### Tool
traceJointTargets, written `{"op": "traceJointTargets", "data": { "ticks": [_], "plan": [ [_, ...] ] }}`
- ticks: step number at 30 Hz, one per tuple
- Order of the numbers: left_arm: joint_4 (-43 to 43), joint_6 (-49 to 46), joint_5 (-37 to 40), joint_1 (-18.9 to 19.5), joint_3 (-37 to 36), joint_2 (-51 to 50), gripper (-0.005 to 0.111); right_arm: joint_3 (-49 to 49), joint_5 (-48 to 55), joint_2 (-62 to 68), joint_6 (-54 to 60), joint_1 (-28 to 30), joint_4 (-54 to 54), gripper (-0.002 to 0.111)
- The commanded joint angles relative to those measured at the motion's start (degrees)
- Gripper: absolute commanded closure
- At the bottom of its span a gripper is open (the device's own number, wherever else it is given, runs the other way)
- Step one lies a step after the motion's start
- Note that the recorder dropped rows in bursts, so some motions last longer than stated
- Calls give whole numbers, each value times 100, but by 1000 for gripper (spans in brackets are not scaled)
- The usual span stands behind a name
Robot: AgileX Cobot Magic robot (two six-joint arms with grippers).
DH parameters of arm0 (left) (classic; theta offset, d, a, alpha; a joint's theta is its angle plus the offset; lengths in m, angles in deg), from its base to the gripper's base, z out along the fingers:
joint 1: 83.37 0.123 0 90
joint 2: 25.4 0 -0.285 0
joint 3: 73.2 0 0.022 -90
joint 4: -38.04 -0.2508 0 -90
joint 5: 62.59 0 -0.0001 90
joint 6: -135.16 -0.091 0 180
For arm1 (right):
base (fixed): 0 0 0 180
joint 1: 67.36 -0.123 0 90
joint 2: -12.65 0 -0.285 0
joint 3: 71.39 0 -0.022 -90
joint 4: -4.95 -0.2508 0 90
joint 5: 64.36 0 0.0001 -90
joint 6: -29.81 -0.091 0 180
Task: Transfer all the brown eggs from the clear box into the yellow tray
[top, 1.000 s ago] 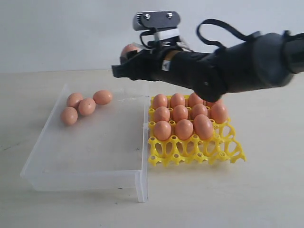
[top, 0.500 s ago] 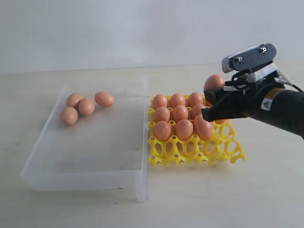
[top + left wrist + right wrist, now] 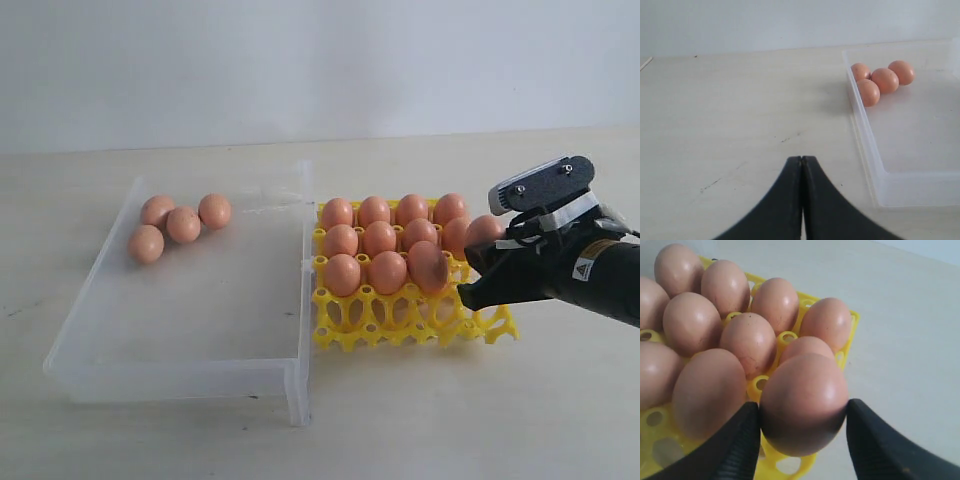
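Observation:
My right gripper is shut on a brown egg, one black finger on each side of it. It hangs just above the right end of the yellow tray. Several brown eggs sit in the tray's far rows of cups, and the front row is bare. Several more brown eggs lie bunched in the far left corner of the clear box. Over bare table beside the box's wall, my left gripper is shut on nothing.
The clear box and the yellow tray stand side by side on a pale tabletop. My right arm reaches in from the right edge. A plain pale wall rises behind the table.
My right gripper has carried the egg from above the box's far edge rightward and down to the tray's right end. One egg in the box has rolled slightly.

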Motion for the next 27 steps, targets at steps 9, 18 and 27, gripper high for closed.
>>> {"op": "traceJointTargets", "data": {
  "ticks": [9, 18, 27],
  "plan": [
    [21, -31, -50, -27, 23, 13, 107, 11, -419, 304, -484, 30, 729, 84],
    [21, -31, -50, -27, 23, 13, 107, 11, -292, 168, -449, 30, 729, 50],
    [21, -31, -50, -27, 23, 13, 107, -2206, 3792, -817, -1936, -1283, 1265, 53]
  ]
}}
